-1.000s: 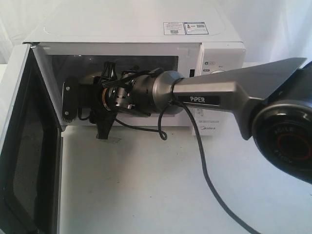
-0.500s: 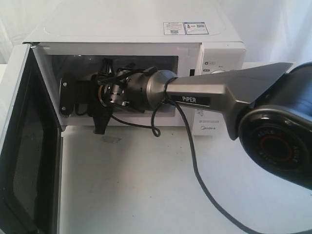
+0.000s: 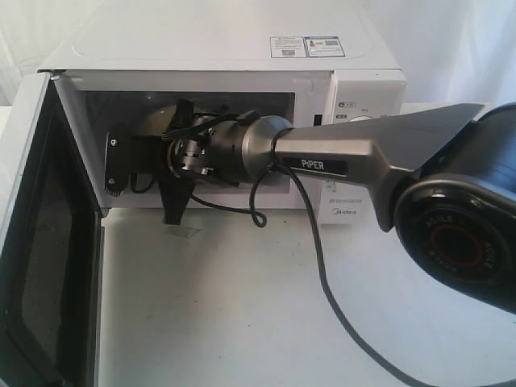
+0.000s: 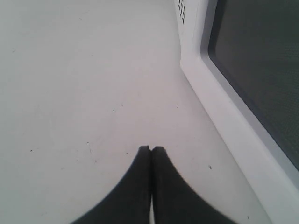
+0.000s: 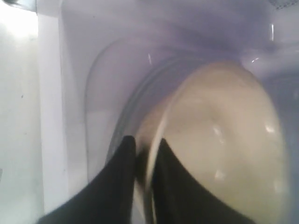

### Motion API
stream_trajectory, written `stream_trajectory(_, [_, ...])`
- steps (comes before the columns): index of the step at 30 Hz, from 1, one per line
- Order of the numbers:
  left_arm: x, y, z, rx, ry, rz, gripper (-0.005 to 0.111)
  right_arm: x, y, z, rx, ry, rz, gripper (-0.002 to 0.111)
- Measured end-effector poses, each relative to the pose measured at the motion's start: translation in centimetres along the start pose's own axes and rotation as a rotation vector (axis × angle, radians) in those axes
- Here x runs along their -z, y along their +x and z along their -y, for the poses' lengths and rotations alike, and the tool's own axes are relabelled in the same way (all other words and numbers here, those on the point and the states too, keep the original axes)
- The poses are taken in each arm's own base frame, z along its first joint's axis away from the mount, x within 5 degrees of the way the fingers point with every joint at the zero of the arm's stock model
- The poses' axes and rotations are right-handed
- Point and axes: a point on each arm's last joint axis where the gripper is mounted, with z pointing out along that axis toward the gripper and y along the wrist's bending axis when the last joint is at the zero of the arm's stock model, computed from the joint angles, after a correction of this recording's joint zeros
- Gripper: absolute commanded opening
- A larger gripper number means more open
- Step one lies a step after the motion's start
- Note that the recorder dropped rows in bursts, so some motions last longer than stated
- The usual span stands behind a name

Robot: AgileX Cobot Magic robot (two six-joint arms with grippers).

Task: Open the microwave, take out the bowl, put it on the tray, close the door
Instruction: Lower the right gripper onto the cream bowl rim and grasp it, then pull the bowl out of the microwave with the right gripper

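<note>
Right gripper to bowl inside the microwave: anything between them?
Nothing. In the right wrist view, the right gripper has its black fingers straddling the rim of the small round cream-beige bowl.

The white table [image 4: 70, 93] has tiny dark specks on it. Behind it is a plain white cloth or wall [image 3: 459, 40]; I cannot tell which.

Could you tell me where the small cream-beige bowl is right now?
The small round cream-beige bowl sits inside the cavity of the white boxy microwave, seen in the right wrist view, its rim nipped between the fingers of the right gripper.
</note>
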Motion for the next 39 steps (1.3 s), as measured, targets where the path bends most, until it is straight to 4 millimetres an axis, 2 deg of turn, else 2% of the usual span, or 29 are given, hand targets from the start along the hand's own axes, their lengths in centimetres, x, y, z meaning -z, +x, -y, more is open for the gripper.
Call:
stream_trajectory(9, [0.0,0.0,0.0,0.0,0.0,0.0,0.0,-0.1,0.3,-0.2,0.0,-0.009,-0.034,0.0])
stream_trajectory(20, [0.0,0.0,0.0,0.0,0.0,0.0,0.0,1.0,-2.2,-1.3,0.032,-0.021,-0.002,0.0])
stream_trajectory(27, [0.0,0.0,0.0,0.0,0.0,0.0,0.0,2.1,-2.7,-1.1,-0.038,-0.02,-0.043,0.0])
stream_trajectory(36, [0.0,0.0,0.0,0.0,0.0,0.0,0.0,3.3,-4.3,-2.5,-0.096,-0.041,-0.093,0.0])
stream_trajectory(39, [0.0,0.0,0.0,0.0,0.0,0.0,0.0,4.1,-4.8,-2.7,-0.178,-0.042,-0.12,0.0])
